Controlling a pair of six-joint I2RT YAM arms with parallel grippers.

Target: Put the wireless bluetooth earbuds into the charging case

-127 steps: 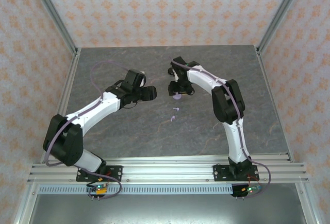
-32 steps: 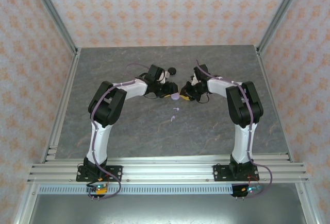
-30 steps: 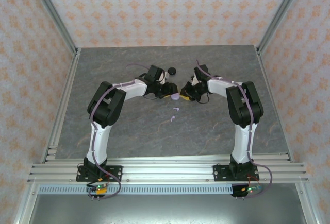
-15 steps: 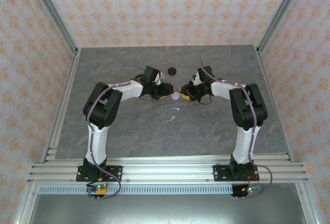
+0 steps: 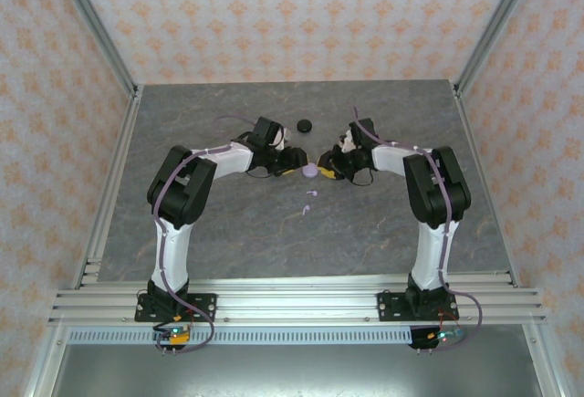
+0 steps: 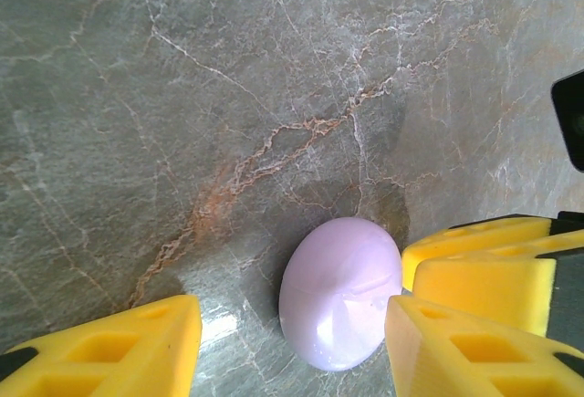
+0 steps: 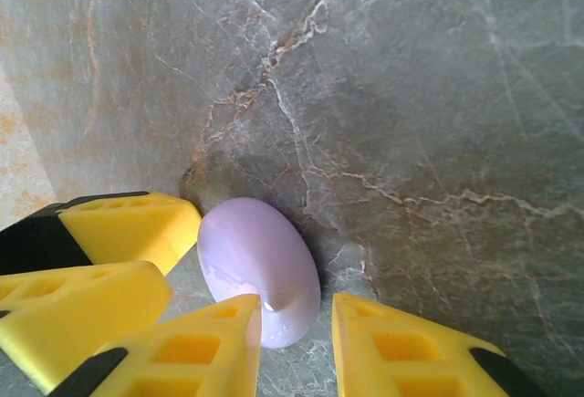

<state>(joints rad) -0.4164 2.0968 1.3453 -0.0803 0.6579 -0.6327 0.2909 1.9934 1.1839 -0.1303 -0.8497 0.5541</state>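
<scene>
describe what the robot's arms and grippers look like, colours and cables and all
The left arm and right arm have white link shells, black joints and black base plates, with a lilac cable running along each. The left gripper and right gripper have black bodies. Their fingers are chunky yellow wedges with rectangular recesses moulded in.

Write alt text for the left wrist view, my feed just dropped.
A closed pale lilac case lies on the grey marbled table between the open yellow fingers of the left gripper, nearer the one at frame right. Yellow fingers of the right gripper sit close beside the case on that side.
</scene>
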